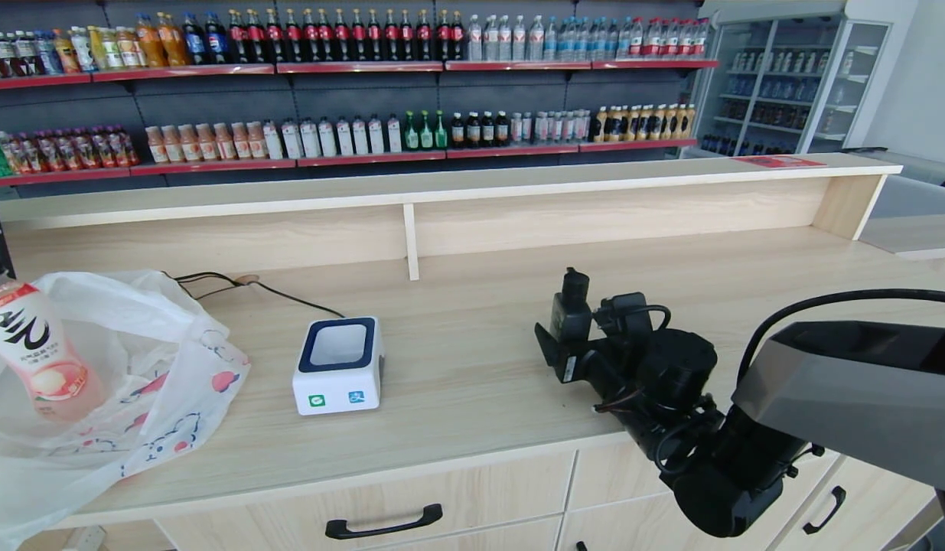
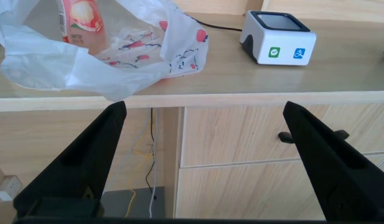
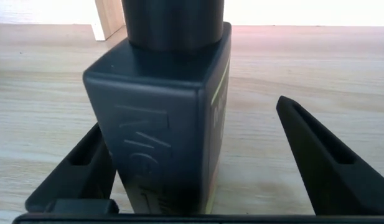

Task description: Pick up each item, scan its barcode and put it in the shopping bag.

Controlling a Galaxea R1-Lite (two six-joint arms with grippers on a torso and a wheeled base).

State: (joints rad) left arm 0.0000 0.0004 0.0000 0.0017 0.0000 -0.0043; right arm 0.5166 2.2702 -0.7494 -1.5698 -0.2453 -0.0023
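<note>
Shop setting. A long desk [image 1: 472,360] of pale wood grain, with a raised back ledge [image 1: 441,187] of the same wood running its full width and a thin upright divider under the ledge near the middle. Drawers [image 1: 380,513] with dark handles sit below the front edge.

Behind the desk are red-edged wall shelves [image 1: 365,67], two rows packed with drink bottles. A glass-door fridge [image 1: 786,84] stands at the far right of the room.

On the desk:
- The shopping bag [image 1: 174,360], thin white plastic with red and pink prints, lies slumped open at the desk's left end and partly hangs over the front edge. A pink drink bottle [image 1: 40,352] stands inside it, leaning a little.
- The scanner [image 1: 338,367], a white box with a blue-rimmed window facing up, sits just right of the bag and apart from it. A black cable [image 1: 288,295] runs from behind it toward the back ledge.
- A dark bottle [image 3: 160,124], square-bodied with a black cap, stands upright right of centre, well apart from the scanner.

The right gripper [image 3: 192,115] is low over the desk with its fingers spread either side of the dark bottle. One finger is close alongside it, and the other stands clearly off it.

The left gripper [image 2: 204,107] hangs in front of the desk and the bag, higher than the desk top, with its fingers spread wide and nothing between them.
</note>
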